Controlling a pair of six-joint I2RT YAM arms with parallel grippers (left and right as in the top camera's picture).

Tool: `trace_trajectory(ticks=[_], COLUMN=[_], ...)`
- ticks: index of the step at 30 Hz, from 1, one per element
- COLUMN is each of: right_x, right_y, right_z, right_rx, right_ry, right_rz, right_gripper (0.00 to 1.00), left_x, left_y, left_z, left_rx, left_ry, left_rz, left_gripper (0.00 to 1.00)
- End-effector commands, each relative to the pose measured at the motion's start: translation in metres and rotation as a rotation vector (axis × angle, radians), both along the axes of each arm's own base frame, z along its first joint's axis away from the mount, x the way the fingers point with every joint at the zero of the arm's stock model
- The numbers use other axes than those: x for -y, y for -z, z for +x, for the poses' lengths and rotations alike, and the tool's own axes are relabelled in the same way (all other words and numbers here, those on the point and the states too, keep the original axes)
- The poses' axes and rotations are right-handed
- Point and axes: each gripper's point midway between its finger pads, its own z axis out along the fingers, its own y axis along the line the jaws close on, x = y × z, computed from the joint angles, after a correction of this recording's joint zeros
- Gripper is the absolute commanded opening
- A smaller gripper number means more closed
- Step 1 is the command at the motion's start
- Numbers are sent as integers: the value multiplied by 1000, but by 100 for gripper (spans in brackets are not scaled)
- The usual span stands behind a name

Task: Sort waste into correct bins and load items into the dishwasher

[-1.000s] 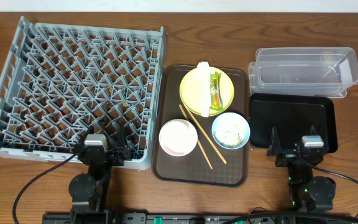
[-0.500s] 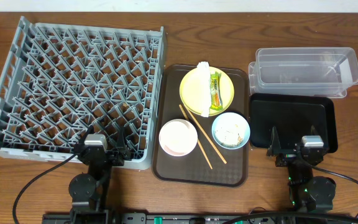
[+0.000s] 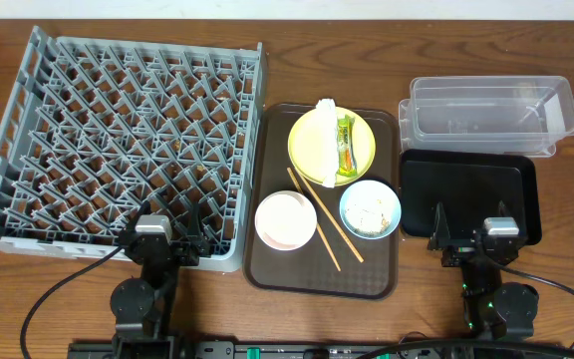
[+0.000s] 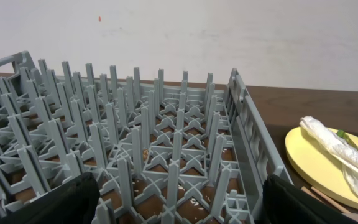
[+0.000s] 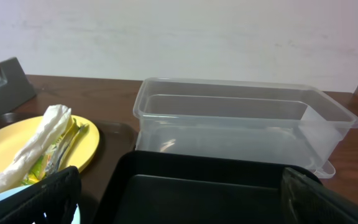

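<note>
The yellow plate (image 3: 331, 146) on the brown serving tray (image 3: 367, 279) carries the white napkin (image 3: 325, 140) and the green wrapper (image 3: 346, 143). The light blue bowl (image 3: 370, 208) holds whitish crumbs (image 3: 370, 212). The white bowl (image 3: 285, 220) and the wooden chopsticks (image 3: 324, 217) lie beside it. The grey dish rack (image 3: 118, 140) is at left. The clear tub (image 3: 491, 112) and black tray (image 3: 471, 189) are at right. My left gripper (image 3: 164, 242) is open at the rack's near edge. My right gripper (image 3: 471, 237) is open over the black tray's near edge. The small white cup is out of view.
In the left wrist view the rack's pegs (image 4: 142, 143) fill the frame, with small crumbs on the table under them. In the right wrist view the clear tub (image 5: 241, 118) stands behind the black tray (image 5: 210, 186). A white wall is behind the table.
</note>
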Motion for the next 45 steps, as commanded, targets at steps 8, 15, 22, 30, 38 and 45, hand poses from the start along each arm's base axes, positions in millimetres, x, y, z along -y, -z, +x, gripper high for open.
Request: trace_trajectory(ticks=[8,15,22,30,38,45], right_x=[-6,-6,-6,-9,-27,-56], right_y=[-22,-41,-44,-53,-57,-70], right_z=[-2,-1,13,37,63,88], right_rx=[46,11,-139,-363,-610,-575], right_ry=[-25,-23,-17,-19,-100,-257], right_rz=[81,88,86,84,121,203], right_gripper=[99,99,99,99,99,99], left_x=[3,3,3,3,4,4], left_y=[-2,-23,-47,-48,-37,-36], left_z=[-2,-1,2,-8,-25,-26], left_rx=[-70,-183,-310,-589,-824,-833], left_ry=[8,-1,-8,-23,-31,-32], left_rz=[-77,-107,-108,-110,-114,-114], left_gripper=[87,87,87,87,87,87])
